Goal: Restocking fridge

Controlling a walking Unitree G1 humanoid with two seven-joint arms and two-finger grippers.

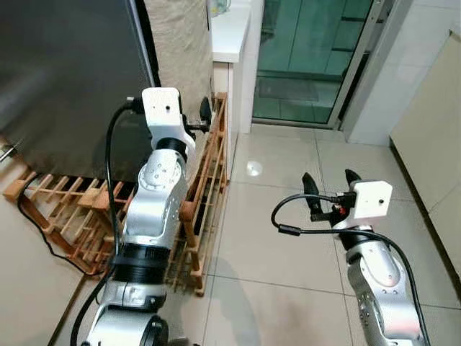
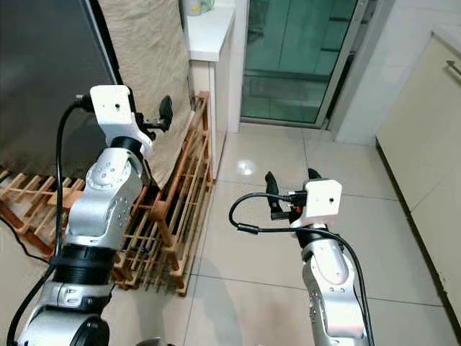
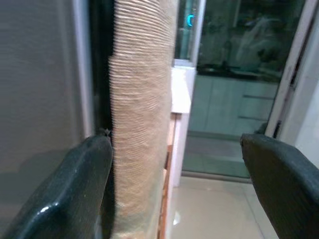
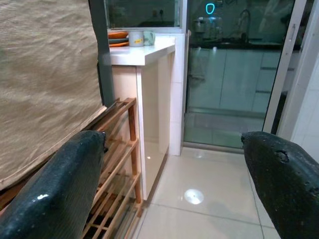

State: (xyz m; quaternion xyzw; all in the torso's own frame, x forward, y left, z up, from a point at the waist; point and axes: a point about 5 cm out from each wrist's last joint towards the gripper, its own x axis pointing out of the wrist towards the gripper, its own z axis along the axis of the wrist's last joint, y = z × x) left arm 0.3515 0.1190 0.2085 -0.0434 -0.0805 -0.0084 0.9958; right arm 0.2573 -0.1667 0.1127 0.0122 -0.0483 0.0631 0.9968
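The fridge [image 1: 65,79] is a tall dark grey door on my left, closed, with a beige woven cloth [image 1: 180,50] hanging down its side. My left gripper [image 1: 202,115] is raised at the fridge's right edge, against the cloth, and it is open with nothing between its fingers [image 3: 65,194]. Lower on the right, my right gripper [image 1: 330,184] hovers over the tiled floor, open and empty, pointing toward the counter and the glass door.
A slatted wooden rack [image 1: 205,180] leans along the foot of the fridge and the cloth. Behind it stands a white counter [image 1: 230,29] with cups [image 4: 142,38] on top. A glass sliding door [image 1: 310,58] lies ahead and a cream cabinet [image 1: 432,137] at the right.
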